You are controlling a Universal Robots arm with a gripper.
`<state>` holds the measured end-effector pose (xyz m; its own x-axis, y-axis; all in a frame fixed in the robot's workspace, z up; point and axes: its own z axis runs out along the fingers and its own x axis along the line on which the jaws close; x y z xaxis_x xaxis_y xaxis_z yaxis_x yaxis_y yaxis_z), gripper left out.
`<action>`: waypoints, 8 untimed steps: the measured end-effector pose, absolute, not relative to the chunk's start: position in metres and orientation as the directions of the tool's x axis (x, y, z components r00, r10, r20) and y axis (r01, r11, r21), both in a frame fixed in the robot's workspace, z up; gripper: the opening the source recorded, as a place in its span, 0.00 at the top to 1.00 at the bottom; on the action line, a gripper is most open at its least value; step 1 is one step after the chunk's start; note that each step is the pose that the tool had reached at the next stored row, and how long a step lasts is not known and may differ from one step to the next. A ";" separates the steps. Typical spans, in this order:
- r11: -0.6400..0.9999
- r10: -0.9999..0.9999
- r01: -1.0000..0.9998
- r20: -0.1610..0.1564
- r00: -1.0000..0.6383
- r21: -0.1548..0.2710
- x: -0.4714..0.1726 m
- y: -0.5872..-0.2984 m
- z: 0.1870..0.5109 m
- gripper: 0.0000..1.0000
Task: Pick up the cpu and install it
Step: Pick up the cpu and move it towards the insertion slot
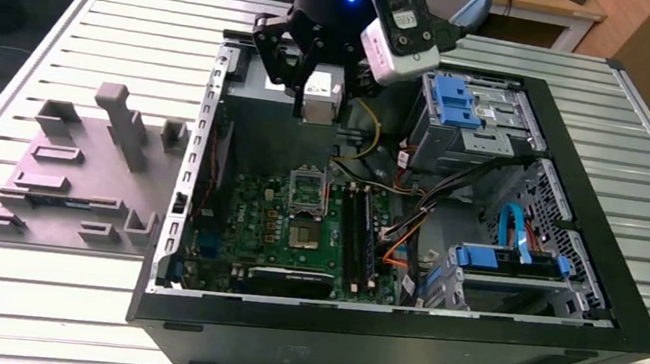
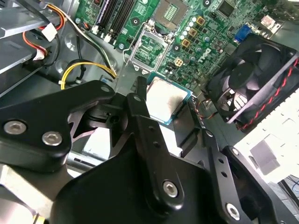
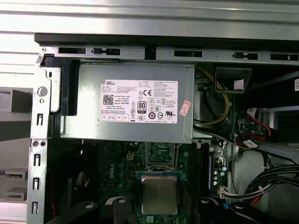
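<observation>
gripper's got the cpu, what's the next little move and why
Probably lower the cpu toward the open socket, keeping it level. The gripper is shut on it above the green board, clear of it, and the socket's frame is swung open with the socket looking empty.

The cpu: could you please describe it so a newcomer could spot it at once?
Above the open black computer case, the arm's tool hangs over the green board. In its grip is the cpu, a small flat square. Its plain pale silver top and thin green rim set it apart from the hollow socket frame on the board.
</observation>
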<state>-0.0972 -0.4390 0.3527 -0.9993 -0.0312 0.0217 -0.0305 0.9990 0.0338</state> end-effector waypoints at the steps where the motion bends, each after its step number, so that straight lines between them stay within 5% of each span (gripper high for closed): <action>1: 0.999 -0.031 -0.030 0.022 -0.999 0.034 -0.097 -0.439 0.351 0.53; 8: 0.999 -0.031 -0.030 0.022 -0.999 0.034 -0.097 -0.448 0.345 0.53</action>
